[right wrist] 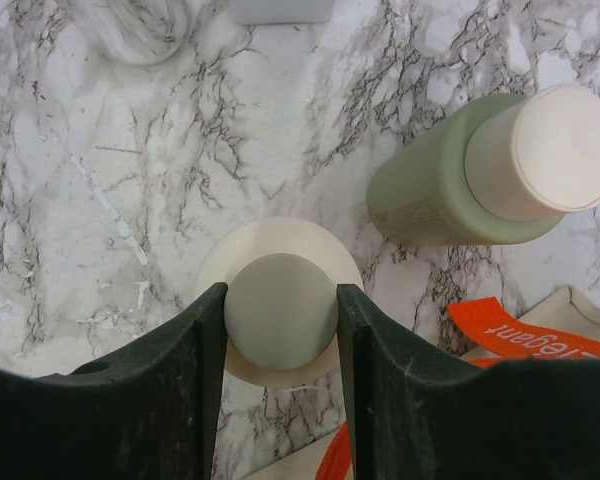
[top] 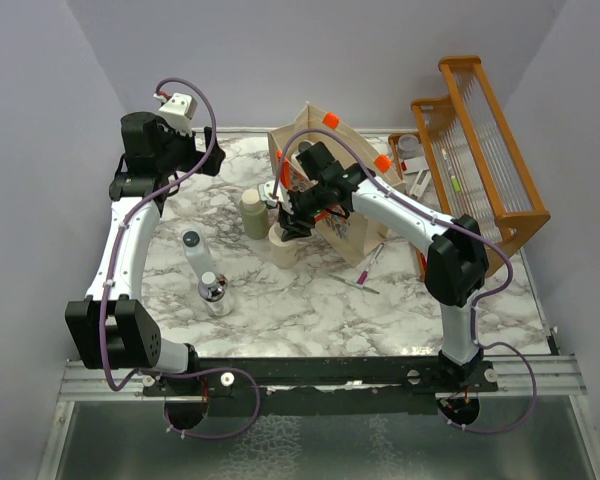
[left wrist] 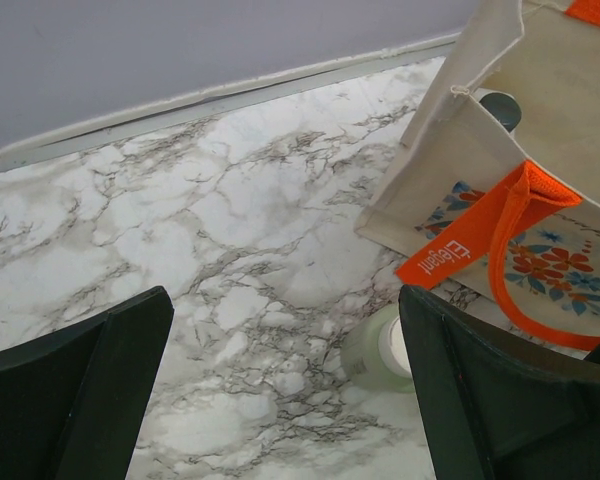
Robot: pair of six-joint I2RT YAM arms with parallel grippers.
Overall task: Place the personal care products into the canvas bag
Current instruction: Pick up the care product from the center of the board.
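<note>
A: bag (top: pixel 305 130) upright at far edge, about centre. Mouth up, ready for drops.
B: right gripper (right wrist: pixel 280 300) clamped on beige bottle (right wrist: pixel 280 235) by its cap, just beside bag. Top grip should clear the rim.
A: left gripper (left wrist: pixel 285 300) wide apart, empty, far-left corner. Parked clear, I'd guess.
B: green bottle (right wrist: pixel 450 190) stands beside beige.

The bench (top: pixel 310 300) is smooth, faintly glossy, marble-patterned. The canvas bag (left wrist: pixel 570 90) is matt woven cloth, its orange handles (left wrist: pixel 520 215) ribbed webbing. The olive-green bottle (right wrist: pixel 430 195) and beige bottle (right wrist: pixel 280 310) look smooth matt plastic. The rack (top: pixel 500 150) is orange-stained wood.
</note>
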